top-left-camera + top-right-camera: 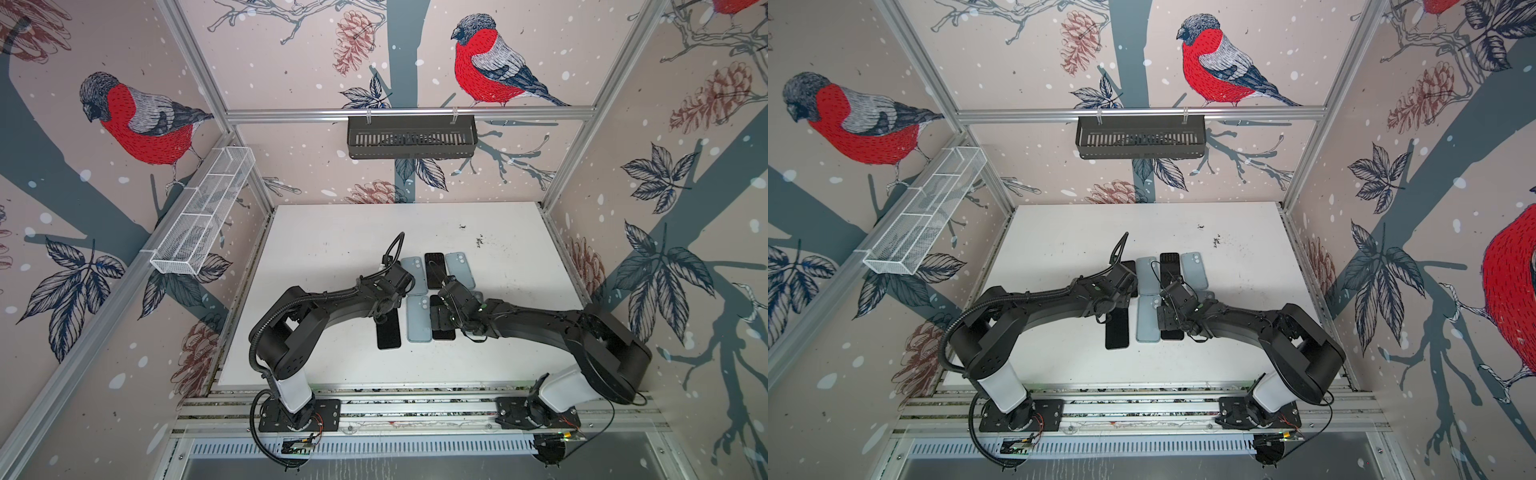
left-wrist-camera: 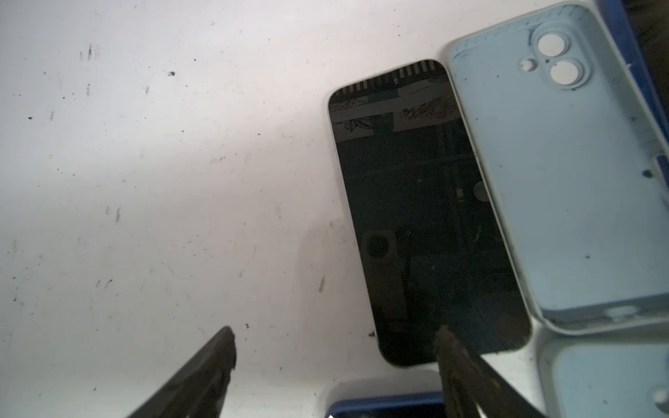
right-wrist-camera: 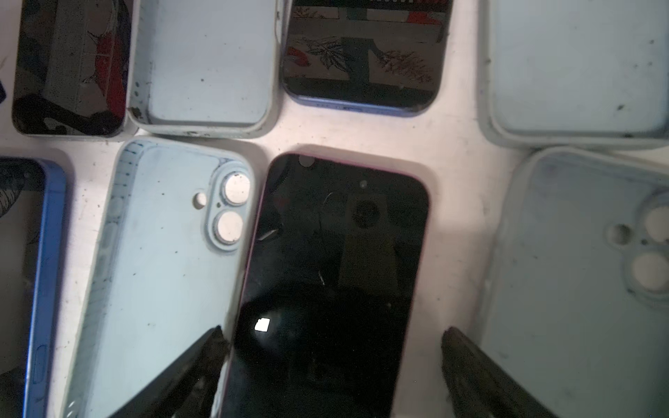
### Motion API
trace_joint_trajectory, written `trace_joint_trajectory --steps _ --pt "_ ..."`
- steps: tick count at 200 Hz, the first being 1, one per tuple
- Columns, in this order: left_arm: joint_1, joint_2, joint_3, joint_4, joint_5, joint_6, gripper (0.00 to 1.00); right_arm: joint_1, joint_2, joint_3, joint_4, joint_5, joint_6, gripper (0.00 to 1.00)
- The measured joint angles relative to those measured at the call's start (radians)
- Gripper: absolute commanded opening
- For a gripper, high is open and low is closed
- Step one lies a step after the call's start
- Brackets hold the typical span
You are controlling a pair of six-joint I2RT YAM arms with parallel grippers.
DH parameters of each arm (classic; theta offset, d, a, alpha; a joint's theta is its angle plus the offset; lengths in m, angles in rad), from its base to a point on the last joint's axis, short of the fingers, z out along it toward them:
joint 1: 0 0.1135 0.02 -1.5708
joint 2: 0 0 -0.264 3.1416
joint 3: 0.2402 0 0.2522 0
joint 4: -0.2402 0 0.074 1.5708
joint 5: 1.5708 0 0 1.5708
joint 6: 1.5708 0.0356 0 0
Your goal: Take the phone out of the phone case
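While nothing is gripped, the right hand (image 3: 333,347) is held open astride a dark phone (image 3: 340,246) on the counter (image 3: 456,152) — the left hand (image 2: 336,362) is held open over the end of another phone (image 2: 416,217).

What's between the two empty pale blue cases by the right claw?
A pink-edged phone, dark screen up, seen in the right wrist view; the open right claw hangs over it.

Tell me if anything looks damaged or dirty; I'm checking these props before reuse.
The pink-edged phone has what look like fine scratches on its screen. The empty light blue case beside it is smudged with dark grime. Dark specks and scuffs mark the table.
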Motion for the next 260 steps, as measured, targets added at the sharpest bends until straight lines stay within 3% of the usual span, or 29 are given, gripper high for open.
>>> trace_joint_trajectory --steps 162,212,260 --pt "-0.065 -0.213 -0.030 -0.051 0.016 -0.037 0.87 0.010 0.029 -0.002 0.031 0.037 0.011 0.95" --pt "-0.063 -0.207 -0.031 -0.047 0.026 -0.037 0.89 0.012 -0.049 0.001 -0.009 0.023 0.016 0.99" --pt "-0.029 -0.138 0.023 -0.037 0.135 -0.016 0.87 0.013 -0.205 -0.002 -0.002 0.009 -0.018 0.99"
